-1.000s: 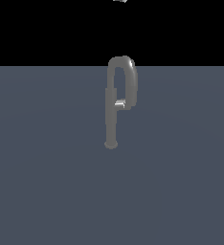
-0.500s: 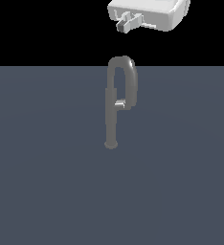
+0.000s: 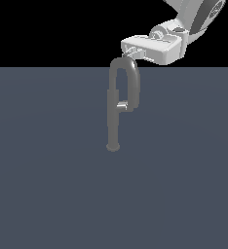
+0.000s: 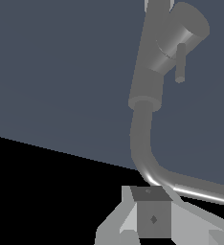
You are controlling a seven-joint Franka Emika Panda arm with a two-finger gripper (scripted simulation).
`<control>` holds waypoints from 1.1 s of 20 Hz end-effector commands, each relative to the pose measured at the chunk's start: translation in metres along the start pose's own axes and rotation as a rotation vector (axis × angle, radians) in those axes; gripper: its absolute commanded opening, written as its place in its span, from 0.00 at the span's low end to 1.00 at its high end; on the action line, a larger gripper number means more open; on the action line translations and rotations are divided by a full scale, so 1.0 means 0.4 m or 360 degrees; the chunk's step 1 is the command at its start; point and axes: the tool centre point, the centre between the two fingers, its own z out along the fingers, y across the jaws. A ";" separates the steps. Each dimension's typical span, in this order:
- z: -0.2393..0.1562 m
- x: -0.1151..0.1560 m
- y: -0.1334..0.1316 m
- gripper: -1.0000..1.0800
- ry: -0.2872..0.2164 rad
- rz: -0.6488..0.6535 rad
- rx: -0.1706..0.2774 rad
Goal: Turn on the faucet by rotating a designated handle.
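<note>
Open floor (image 3: 47,185) rings the faucet (image 3: 113,112); its spout seemingly crowds the handle (image 3: 122,104).

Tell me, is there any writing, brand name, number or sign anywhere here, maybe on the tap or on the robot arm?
None: no word, number, brand or sign can be read in either view.
The faucet, its handle and the gripper are plain grey and white surfaces with no print.

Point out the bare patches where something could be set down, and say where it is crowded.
The grey floor lies bare on both sides of the faucet and in front of its base. The crowded spot is the top of the gooseneck, where the hand sits close, and the narrow gap holding the handle between pipe and spout.
</note>
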 end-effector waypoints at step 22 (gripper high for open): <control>0.059 0.258 -0.003 0.00 -0.0510 0.0404 0.0417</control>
